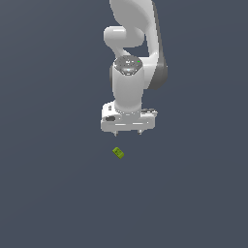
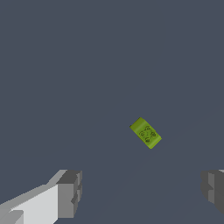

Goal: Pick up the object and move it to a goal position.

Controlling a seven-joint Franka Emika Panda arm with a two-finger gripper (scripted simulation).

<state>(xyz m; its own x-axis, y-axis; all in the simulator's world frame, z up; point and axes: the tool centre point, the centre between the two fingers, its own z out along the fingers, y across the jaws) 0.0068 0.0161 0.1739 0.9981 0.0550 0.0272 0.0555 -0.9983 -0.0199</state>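
Plain dark grey floor; the lime-green block point(image 1: 118, 153) lies skewed, just ahead of the gripper point(image 1: 128, 132) (jaws wide, empty). Approach step, I judge: next, centre over it, match its angle, descend

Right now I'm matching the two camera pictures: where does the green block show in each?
Exterior view: the green block lies below the gripper, toward the exterior view's left of it.
Wrist view: the block lies ahead of the open fingers, untouched.
Shared landmark: the gripper's two fingers.
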